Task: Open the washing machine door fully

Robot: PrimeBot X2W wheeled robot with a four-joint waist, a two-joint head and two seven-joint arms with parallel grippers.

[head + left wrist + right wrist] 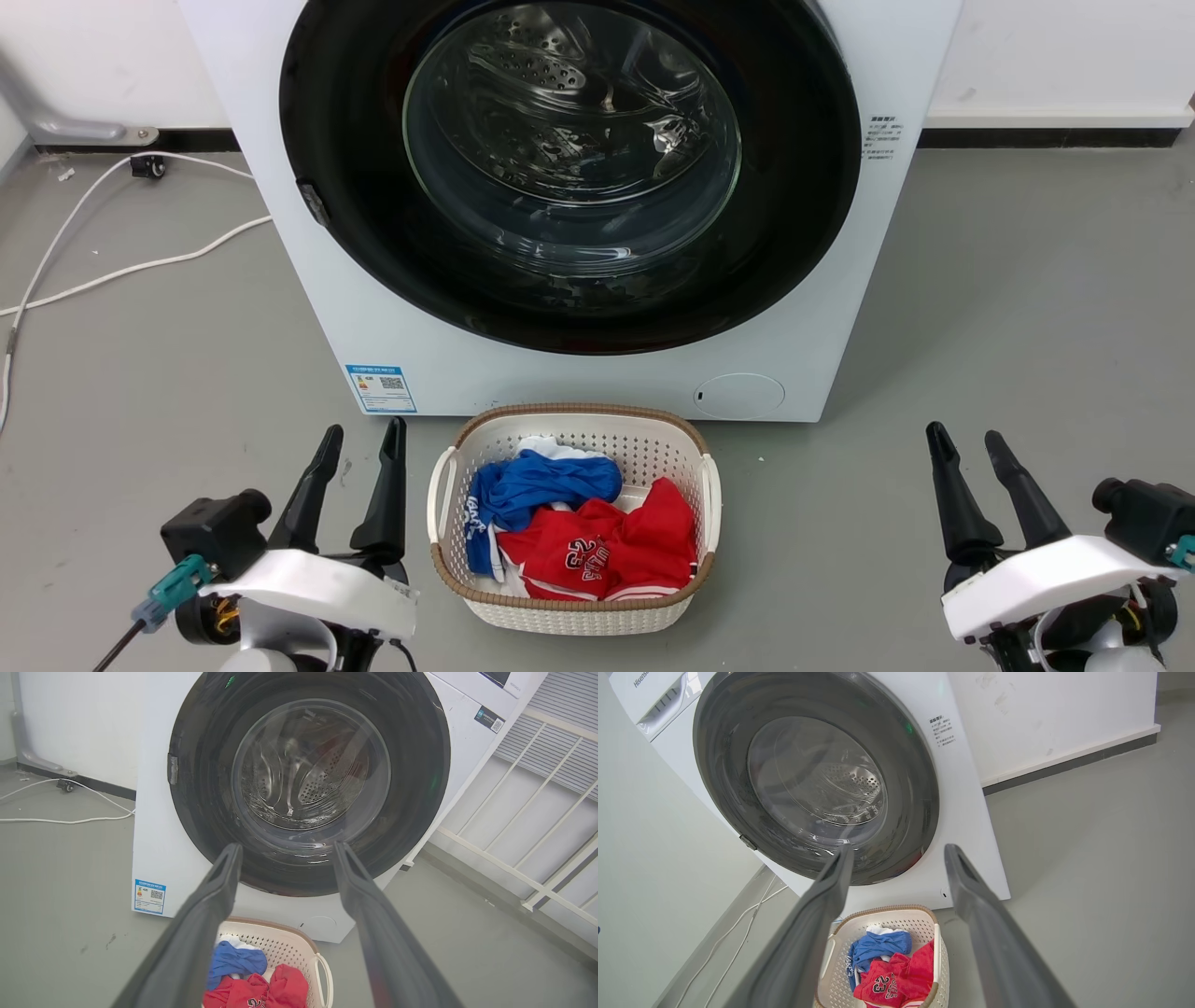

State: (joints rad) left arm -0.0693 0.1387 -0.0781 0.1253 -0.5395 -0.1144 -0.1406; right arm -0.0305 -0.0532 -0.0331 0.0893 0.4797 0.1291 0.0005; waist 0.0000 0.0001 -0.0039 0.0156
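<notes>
The washing machine door (355,187) is a wide glossy black ring around a bulging clear glass bowl, lying flat against the white machine (803,355), with a small latch tab on its left rim. It also appears as the door (205,788) in the left wrist view and the door (724,765) in the right wrist view. My left gripper (366,443) hovers open well above the floor at lower left, well short of the machine. My right gripper (966,443) is open at lower right, equally far back. Both hold nothing.
A cream laundry basket (448,485) with blue and red clothes stands on the grey floor directly before the machine, between my grippers. White cables (121,271) trail on the floor to the left. A white railing (528,826) stands to the machine's right.
</notes>
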